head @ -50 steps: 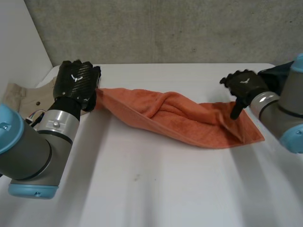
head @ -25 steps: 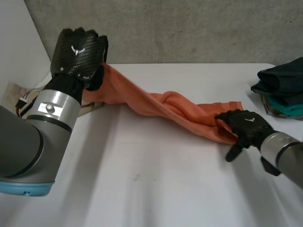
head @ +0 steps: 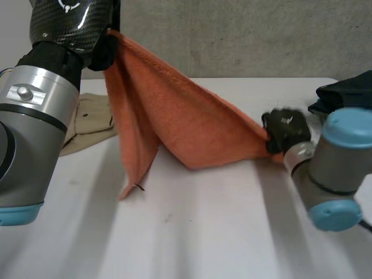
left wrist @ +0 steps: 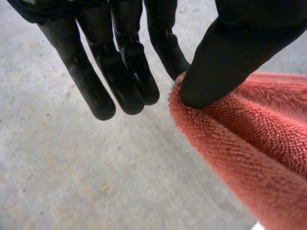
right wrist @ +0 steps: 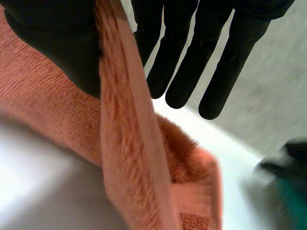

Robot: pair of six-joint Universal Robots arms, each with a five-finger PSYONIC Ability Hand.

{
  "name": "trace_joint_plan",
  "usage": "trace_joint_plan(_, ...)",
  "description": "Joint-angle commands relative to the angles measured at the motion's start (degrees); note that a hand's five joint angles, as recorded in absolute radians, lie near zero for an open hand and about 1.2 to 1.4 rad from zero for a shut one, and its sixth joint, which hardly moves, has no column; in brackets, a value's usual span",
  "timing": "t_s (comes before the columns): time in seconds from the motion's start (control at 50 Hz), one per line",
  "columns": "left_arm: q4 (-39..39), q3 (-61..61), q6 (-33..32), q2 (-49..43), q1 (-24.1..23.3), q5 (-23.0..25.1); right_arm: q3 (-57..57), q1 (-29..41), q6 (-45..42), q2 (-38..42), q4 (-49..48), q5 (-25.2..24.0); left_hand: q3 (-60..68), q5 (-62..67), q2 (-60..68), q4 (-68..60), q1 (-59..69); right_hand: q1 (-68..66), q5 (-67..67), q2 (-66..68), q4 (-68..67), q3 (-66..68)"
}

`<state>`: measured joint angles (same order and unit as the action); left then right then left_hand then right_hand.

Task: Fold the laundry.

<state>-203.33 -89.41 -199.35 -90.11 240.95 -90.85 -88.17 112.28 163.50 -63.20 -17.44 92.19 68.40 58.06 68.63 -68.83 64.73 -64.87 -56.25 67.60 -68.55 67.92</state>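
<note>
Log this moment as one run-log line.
left hand: pinches orange towel corner, raised | right hand: pinches opposite end, low | state: spread between hands, unfolded

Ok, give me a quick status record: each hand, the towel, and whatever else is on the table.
left hand: high above the table's left side, thumb pinching one corner of the orange towel
right hand: low, close to the table, pinching the opposite corner
orange towel: sloping down from left hand to right hand, hanging open; its lowest free corner reaches the table
beige garment: lying on the table behind the towel, by the left arm
dark clothes pile: at the table's far right, behind the right arm
fold: not yet made
</note>
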Motion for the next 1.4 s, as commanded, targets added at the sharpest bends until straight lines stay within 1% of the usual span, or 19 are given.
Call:
trace_joint_plan(0.02,8.6,-0.7,-0.2,-0.7,4.8,0.2,2.8,-3.5,-17.3,-14.2,15.1,-7.0,11.6,11.9,11.4,-11.2,15.3,-15.1,-13.8,12.4,-11.4,12.1)
trace_joint_plan(0.14,15.7,-3.2,-0.9,-4.2,5.7,0.7,11.4,-6.2,-28.1,-16.9,40.4,-9.1,11.6,11.9,11.4,-11.2,15.3,-15.1,-13.8,12.4,-11.4,12.1)
trace_joint_plan(0.2,17.6,-3.8,-1.9,-8.4,5.8,0.8,12.8,-7.9,-31.4,-16.3,49.4,-9.5,11.6,11.9,11.4,-11.2,15.3,-15.1,-13.8,12.4,-11.4,12.1)
trace_joint_plan(0.26,17.6,-3.3,-3.4,-13.0,5.8,0.8,13.5,-8.2,-34.0,-14.8,52.1,-9.5,11.6,11.9,11.4,-11.2,15.3,-15.1,-13.8,12.4,-11.4,12.1)
trace_joint_plan(0.38,15.7,5.3,-8.1,-24.4,5.9,1.1,18.3,-7.3,-33.1,-8.0,46.7,-8.7,11.6,11.9,11.4,-11.2,15.3,-15.1,-13.8,12.4,-11.4,12.1)
trace_joint_plan(0.46,12.5,16.7,-8.9,-29.5,6.3,1.6,27.4,-6.2,-29.0,-2.0,37.3,-7.1,11.6,11.9,11.4,-11.2,15.3,-15.1,-13.8,12.4,-11.4,12.1)
trace_joint_plan(0.52,6.8,26.9,-8.5,-31.3,7.3,1.6,32.8,-5.7,-27.1,0.1,31.0,-5.4,11.6,11.9,11.4,-11.2,15.3,-15.1,-13.8,12.4,-11.4,12.1)
trace_joint_plan(0.56,0.7,32.4,-8.0,-31.1,8.5,1.6,37.3,-5.1,-25.4,1.0,22.3,-2.8,11.6,11.9,11.4,-11.2,15.3,-15.1,-13.8,12.4,-11.4,12.1)
trace_joint_plan(0.62,-8.4,35.0,-7.3,-30.8,9.0,1.6,39.1,-4.4,-23.5,0.4,7.7,-0.4,11.6,11.9,11.4,-11.2,15.3,-15.1,-13.8,12.4,-11.4,12.1)
trace_joint_plan(0.64,-15.2,35.4,-6.5,-30.3,8.9,1.3,38.8,-4.2,-23.1,0.1,3.9,-0.3,11.6,11.9,11.4,-11.2,15.3,-15.1,-13.8,12.4,-11.4,12.1)
trace_joint_plan(0.68,-21.1,35.4,-5.9,-29.4,8.9,0.9,37.4,-3.6,-22.4,-1.1,-3.4,-0.7,11.6,11.9,11.4,-11.2,15.3,-15.1,-13.8,12.4,-11.4,12.1)
trace_joint_plan(0.74,-25.0,34.2,-5.4,-26.6,8.8,0.5,34.2,-2.7,-22.2,-3.9,-13.5,-1.9,11.6,11.9,11.4,-11.2,15.3,-15.1,-13.8,12.4,-11.4,12.1)
trace_joint_plan(0.82,-21.1,29.3,-5.1,-25.0,8.9,0.2,32.9,-1.2,-22.2,-4.5,-12.3,-3.7,11.6,11.9,11.4,-11.2,15.3,-15.1,-13.8,12.4,-11.4,12.1)
trace_joint_plan(0.9,-18.9,22.3,-5.0,-23.3,8.9,0.2,30.7,-0.5,-22.1,-4.1,-2.5,-6.2,11.6,11.9,11.4,-11.2,15.3,-15.1,-13.8,12.4,-11.4,12.1)
trace_joint_plan(1.02,-18.9,5.0,-5.3,-19.1,9.8,0.9,23.5,-0.9,-21.6,-2.7,6.6,-7.9,11.6,11.9,11.4,-11.2,15.3,-15.1,-13.8,12.4,-11.4,12.1)
trace_joint_plan(1.1,-18.9,-2.2,-5.4,-18.8,9.8,1.1,18.7,-1.3,-20.4,0.7,8.3,-8.1,11.6,11.9,11.4,-11.2,15.3,-15.1,-13.8,12.4,-11.4,12.1)
trace_joint_plan(1.2,-19.0,-7.8,-5.4,-18.9,9.9,1.2,15.4,-2.5,-14.5,7.1,8.6,-7.9,11.6,11.9,11.4,-11.2,15.3,-15.1,-13.8,12.4,-11.4,12.1)
trace_joint_plan(1.34,-18.9,-10.4,-5.4,-18.7,9.9,1.2,13.8,-4.3,-5.7,8.8,12.4,-7.3,11.6,11.9,11.4,-11.2,15.3,-15.1,-13.8,12.4,-11.4,12.1)
trace_joint_plan(1.4,-18.9,-10.6,-5.4,-18.3,9.9,1.2,13.1,-4.7,-1.8,8.4,14.9,-7.1,11.6,11.9,11.4,-11.2,15.3,6.6,8.0,-9.3,10.3,-9.6)
